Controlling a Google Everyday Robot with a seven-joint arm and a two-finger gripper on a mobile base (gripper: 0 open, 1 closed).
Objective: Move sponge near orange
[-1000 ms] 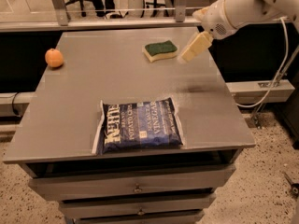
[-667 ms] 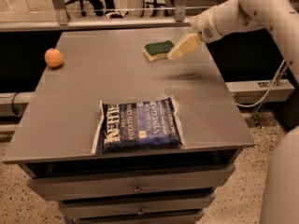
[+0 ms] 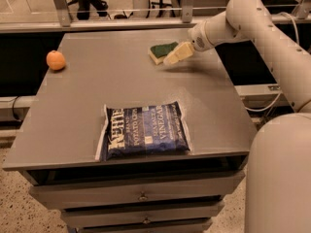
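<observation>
Gripper [image 3: 171,58] has moved left since a second ago, from clear of the sponge [image 3: 159,49] to its right edge. It now looks to touch the right end. Sponge, orange [image 3: 56,60] and chip bag [image 3: 146,130] unchanged.

Count: 1 sponge, 1 orange, 1 blue chip bag, 1 arm [image 3: 252,18], 1 gripper.

Gripper state: can't tell, the cream tip reads as one block.

Sponge: far side of the grey table [image 3: 121,81], right of centre, green face up. Orange: far-left corner by the edge, well apart from the sponge. Bag: flat near the front edge, apart from both. Arm enters from the right. Two knobbed drawer fronts [image 3: 141,196] show under the top.
</observation>
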